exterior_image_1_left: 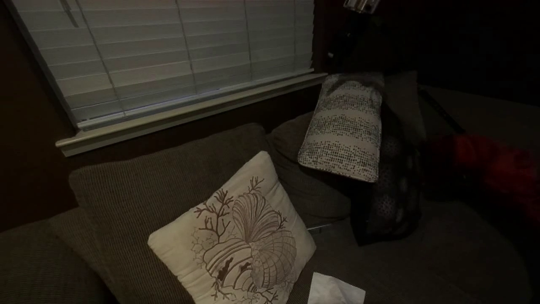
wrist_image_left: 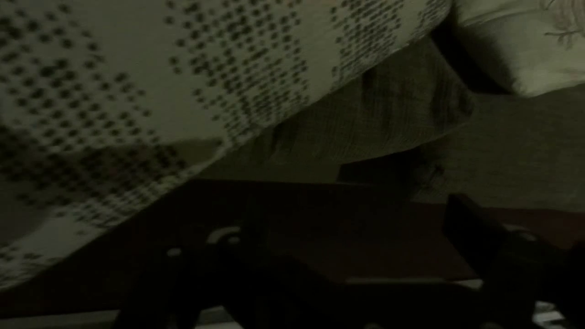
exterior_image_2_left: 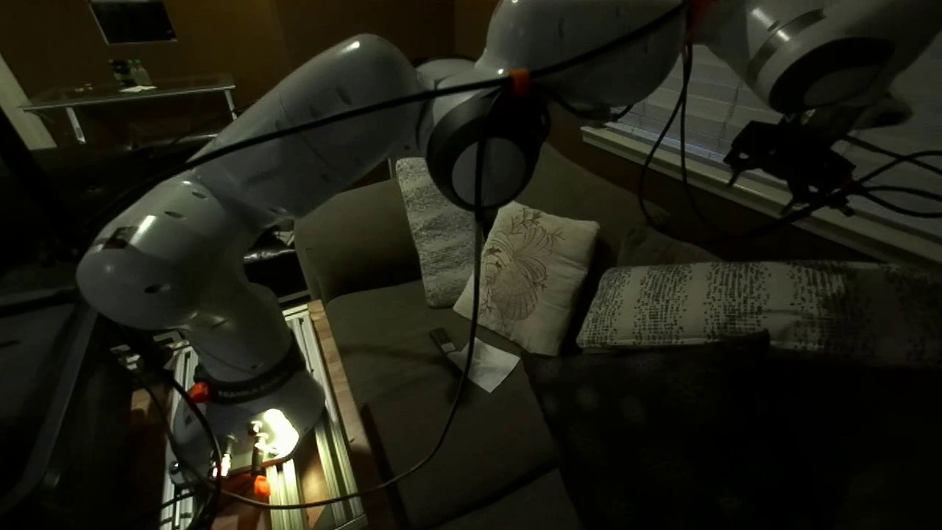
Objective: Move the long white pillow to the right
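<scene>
The long white pillow (exterior_image_1_left: 342, 126), with bands of dark flecks, leans tilted on the sofa in an exterior view. I take it to be the flecked pillow in the foreground (exterior_image_2_left: 699, 305) in an exterior view, where a similar flecked pillow (exterior_image_2_left: 436, 235) stands farther back. In the wrist view the pillow (wrist_image_left: 247, 59) fills the upper left. My gripper (exterior_image_2_left: 789, 196) is above it by the window, apart from it. In the wrist view the dark fingers (wrist_image_left: 356, 217) are spread with nothing between them. In an exterior view the gripper (exterior_image_1_left: 348, 44) is mostly lost in darkness.
A square cream pillow (exterior_image_1_left: 249, 240) with a shell and branch design sits on the sofa (exterior_image_2_left: 390, 346). A dark dotted pillow (exterior_image_1_left: 386, 202) is beside the long one. White paper (exterior_image_2_left: 489, 364) and a remote (exterior_image_2_left: 444, 343) lie nearby. The window sill (exterior_image_1_left: 190, 114) runs behind. Cables hang from the arm.
</scene>
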Available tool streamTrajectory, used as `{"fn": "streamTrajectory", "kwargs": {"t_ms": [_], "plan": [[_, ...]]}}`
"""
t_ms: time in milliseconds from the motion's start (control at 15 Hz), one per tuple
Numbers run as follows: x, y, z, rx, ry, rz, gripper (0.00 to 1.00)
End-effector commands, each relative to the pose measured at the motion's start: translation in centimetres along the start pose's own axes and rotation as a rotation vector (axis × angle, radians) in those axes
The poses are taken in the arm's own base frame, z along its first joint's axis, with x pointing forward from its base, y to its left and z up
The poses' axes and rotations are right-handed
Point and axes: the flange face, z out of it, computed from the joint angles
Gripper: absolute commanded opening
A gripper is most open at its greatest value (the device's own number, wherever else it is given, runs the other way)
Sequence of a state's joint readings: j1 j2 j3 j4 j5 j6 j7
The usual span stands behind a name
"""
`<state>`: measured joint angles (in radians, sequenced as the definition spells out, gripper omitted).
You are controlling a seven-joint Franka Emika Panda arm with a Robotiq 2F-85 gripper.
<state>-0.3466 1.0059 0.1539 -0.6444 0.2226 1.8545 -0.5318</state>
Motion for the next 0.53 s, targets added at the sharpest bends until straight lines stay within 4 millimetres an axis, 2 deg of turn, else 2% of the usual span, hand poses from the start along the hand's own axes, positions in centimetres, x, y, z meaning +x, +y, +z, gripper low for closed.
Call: {"fn": "streamTrajectory", "kwargs": {"t_ms": [0,200,333,467], "plan": [[0.3,-6.1,3.9,0.032,-0.145,-0.135,1.0],[-0.1,-11.3,7.2,0.079,-0.243,-0.243,1.0],[-1.1,-14.0,8.0,0.12,-0.302,-0.317,1.0],[-2.1,-15.8,8.1,0.132,-0.352,-0.368,1.0]]}}
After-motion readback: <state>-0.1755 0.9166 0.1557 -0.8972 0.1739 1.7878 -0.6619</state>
